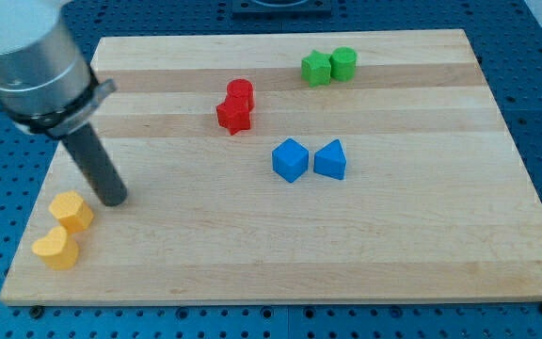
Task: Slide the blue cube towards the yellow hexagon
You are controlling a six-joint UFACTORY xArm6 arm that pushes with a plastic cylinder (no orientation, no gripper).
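Tip beside yellow hexagon, blue cube well right.

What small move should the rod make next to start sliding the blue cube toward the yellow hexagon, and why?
Probably travel to the blue cube's right side: my tip sits beside the yellow hexagon, far left of the cube, so it cannot push leftward yet.

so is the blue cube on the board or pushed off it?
On. The blue cube sits mid-board on the wooden board, beside the blue triangular block. My tip is far left.
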